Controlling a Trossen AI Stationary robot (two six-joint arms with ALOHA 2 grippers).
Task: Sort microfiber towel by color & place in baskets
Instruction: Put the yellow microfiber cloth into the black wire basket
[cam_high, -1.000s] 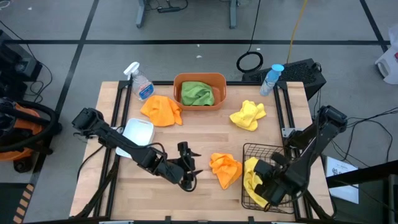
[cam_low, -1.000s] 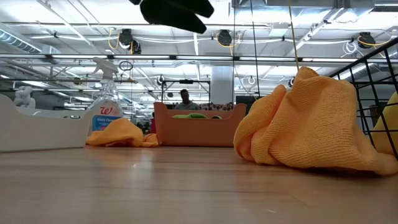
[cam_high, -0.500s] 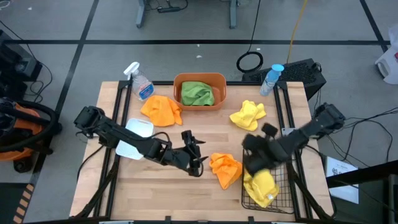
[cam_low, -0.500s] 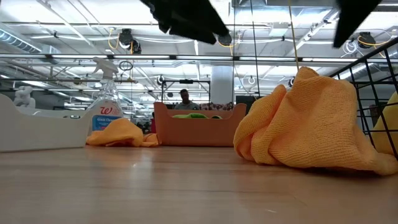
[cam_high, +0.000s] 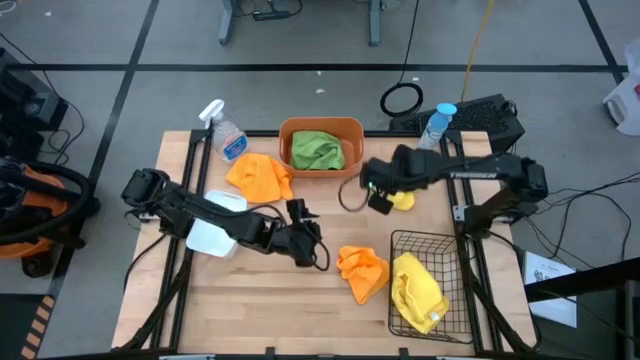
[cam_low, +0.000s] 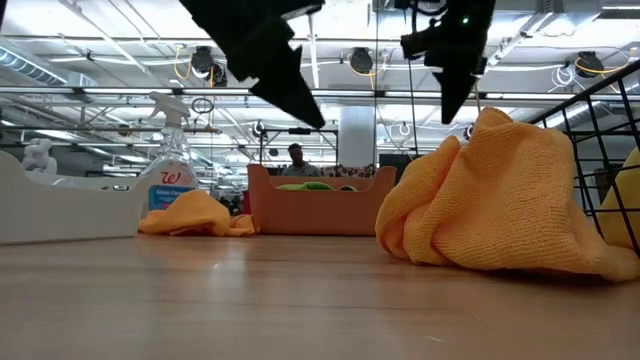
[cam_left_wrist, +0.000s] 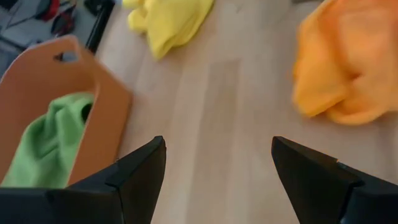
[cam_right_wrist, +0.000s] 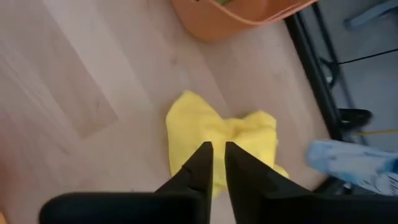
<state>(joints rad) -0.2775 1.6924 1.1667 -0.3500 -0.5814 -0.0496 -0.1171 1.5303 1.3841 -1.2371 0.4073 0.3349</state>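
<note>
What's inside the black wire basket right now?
One yellow towel lies in the black wire basket, filling most of its left half. Whatever is beneath the towel is covered; the rest shows only mesh.

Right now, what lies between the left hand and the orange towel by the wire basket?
Only bare wooden tabletop, seen in the high view. The open left hand is beside the crumpled orange microfiber towel.

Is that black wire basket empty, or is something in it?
Not empty. The high view shows a crumpled yellow towel lying inside the black wire basket; nothing else shows in it.
</note>
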